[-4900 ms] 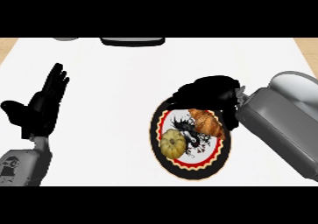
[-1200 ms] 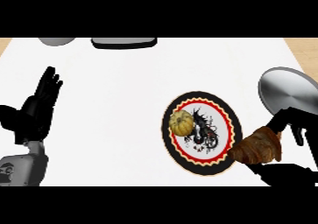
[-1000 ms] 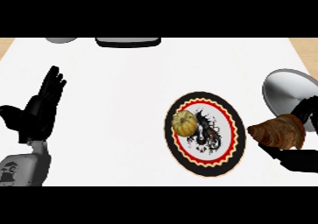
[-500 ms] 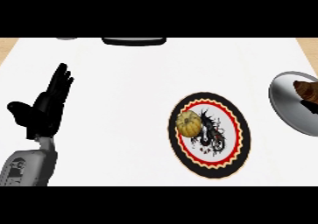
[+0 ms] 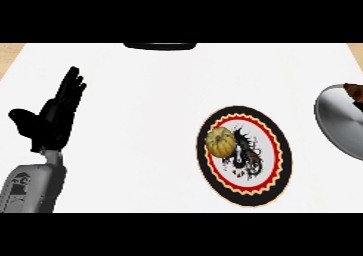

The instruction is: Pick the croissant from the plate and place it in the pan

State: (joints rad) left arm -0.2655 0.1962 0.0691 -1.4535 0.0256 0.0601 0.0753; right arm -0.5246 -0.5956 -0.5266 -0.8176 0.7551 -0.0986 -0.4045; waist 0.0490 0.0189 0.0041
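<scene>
Nearest us, at about eight o'clock, our left hand (image 5: 52, 116) rests above its grey forearm, fingers straight and spread upward, thumb out to the side, holding nothing. It is well apart from everything the task concerns.

Further in, at about four o'clock from the middle of the white counter (image 5: 140, 90), lies the plate (image 5: 276, 172), black-rimmed with a red and yellow scalloped border. On its left half sits a round yellowish pumpkin-like item (image 5: 220, 141); the croissant is no longer on the plate.

At three o'clock, cut by the view's edge, we see the silver pan (image 5: 343, 125). The croissant (image 5: 358, 92) shows as a brown piece at the pan's upper rim, at about two o'clock, partly out of view. Only a black bit of our right hand shows here, so we cannot tell whether it is clasping the croissant or has let go.

We judge the placing step to be in hand or just finished. The next move, if the croissant is not released, calls for opening the right hand over the pan's middle and then drawing it clear.

At twelve o'clock, a dark object (image 5: 160, 46) sits at the counter's far edge.
</scene>
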